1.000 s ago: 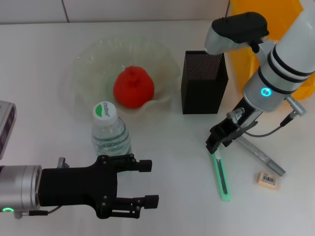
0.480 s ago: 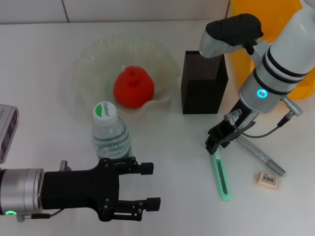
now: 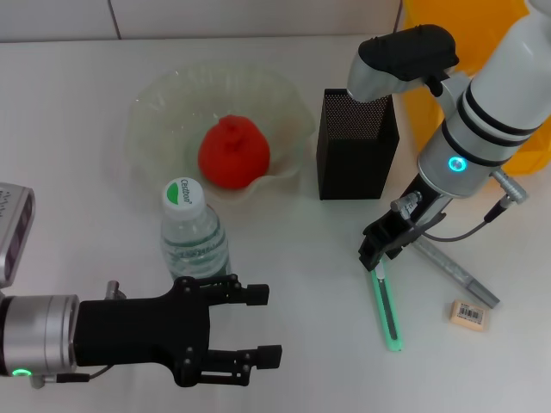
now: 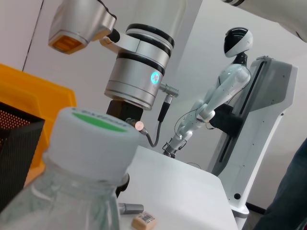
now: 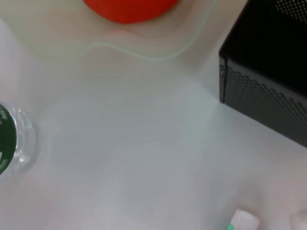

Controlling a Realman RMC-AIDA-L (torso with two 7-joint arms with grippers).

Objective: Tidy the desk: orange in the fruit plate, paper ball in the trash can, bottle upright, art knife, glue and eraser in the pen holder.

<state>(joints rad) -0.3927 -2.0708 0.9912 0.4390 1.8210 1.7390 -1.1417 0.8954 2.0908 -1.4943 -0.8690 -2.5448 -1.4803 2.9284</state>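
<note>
The orange (image 3: 233, 152) lies in the fruit plate (image 3: 155, 96). In front of the plate the bottle (image 3: 193, 234) stands upright, and my left gripper (image 3: 263, 324) is open just in front of it, holding nothing. The bottle's cap (image 4: 91, 139) shows large in the left wrist view. My right gripper (image 3: 384, 246) hangs open over the white end of the art knife, which lies flat; that end (image 5: 243, 221) shows in the right wrist view. A grey stick (image 3: 457, 272) and the eraser (image 3: 470, 314) lie to its right. The pen holder (image 3: 356, 143) stands behind. The paper ball is out of view.
The yellow trash can (image 3: 465, 39) stands at the back right, behind my right arm (image 3: 482, 112). A grey device (image 3: 13, 228) sits at the left edge. In the left wrist view another robot (image 4: 225, 96) stands beyond the table.
My right arm has shifted slightly left above the art knife. The left gripper has come down a little by the bottle. The objects have not moved.
</note>
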